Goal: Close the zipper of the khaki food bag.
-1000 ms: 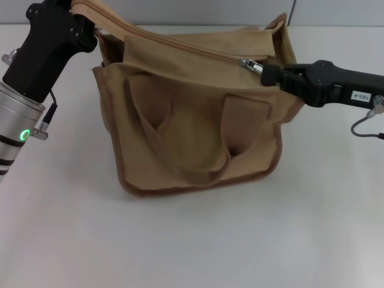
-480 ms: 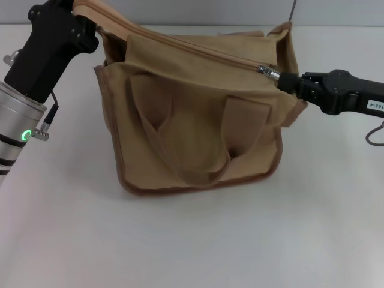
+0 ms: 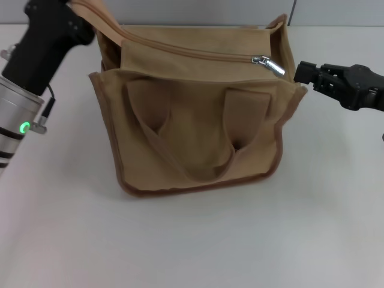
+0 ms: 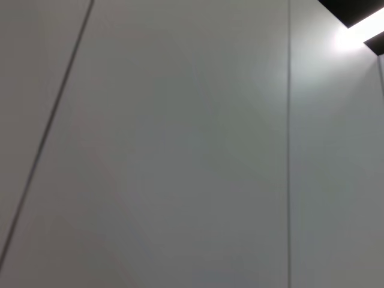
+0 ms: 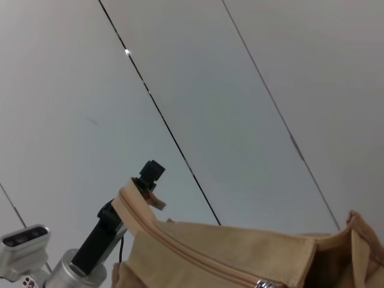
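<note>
- Tan cloth is what the bag (image 3: 198,120) is made of, and it is sitting on a white table (image 3: 198,240).
- On top of the bag, the zipper (image 3: 192,53) is running from side to side.
- Its shiny silver pull tab (image 3: 270,64) is lying near the bag's right end, with nothing touching it.
- Beside the bag's right end, the right claw (image 3: 298,72) is hanging in the air, near the pull tab but holding nothing. I cannot tell if it is open or closed.
- At the bag's far left corner, the left claw (image 3: 75,7) is reaching up to the raised edge and seems to be holding it. I cannot tell for sure how its fingers are standing.
- The zipper is looking closed almost all the way, so I think the job is nearly done. Only a tiny bit past the tab may be left, and then the left claw needs to let go.
</note>
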